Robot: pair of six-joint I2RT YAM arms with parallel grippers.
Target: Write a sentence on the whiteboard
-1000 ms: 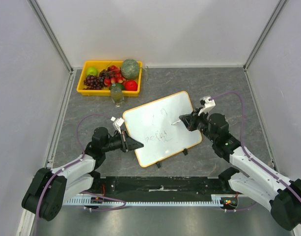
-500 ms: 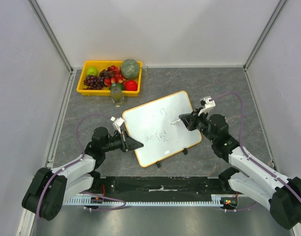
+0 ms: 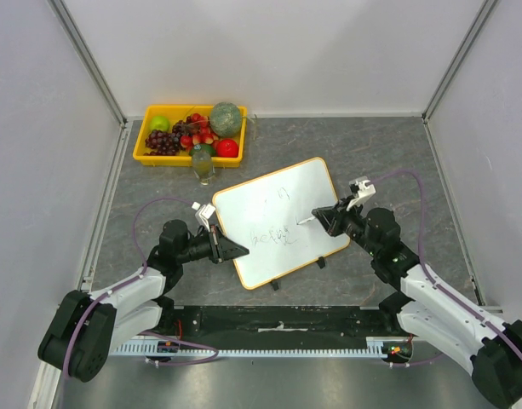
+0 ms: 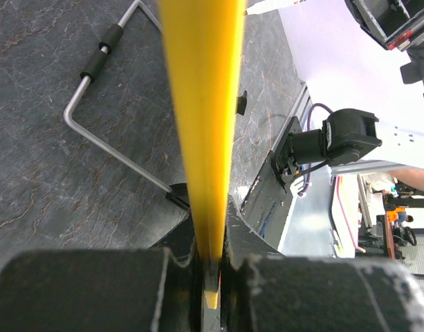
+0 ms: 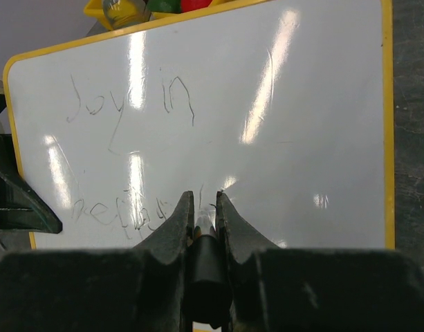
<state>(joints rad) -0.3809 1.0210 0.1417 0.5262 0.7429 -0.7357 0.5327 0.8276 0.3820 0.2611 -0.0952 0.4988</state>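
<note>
On the grey counter [image 3: 388,153] the whiteboard [image 3: 243,209] is propped up askew between my arms. My left fingers [image 3: 242,250] are clamping tight on its yellow edge, and my right fingers [image 3: 320,216] are pinching a marker [image 3: 305,221] beside the faint two-line sentence [image 3: 273,236].

Lower line of the sentence [image 5: 111,114] partly hidden by right gripper [image 5: 201,198]

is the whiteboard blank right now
No, the whiteboard carries the sentence in thin dark handwriting, in two lines, the top one reading roughly "Joy in".
</note>
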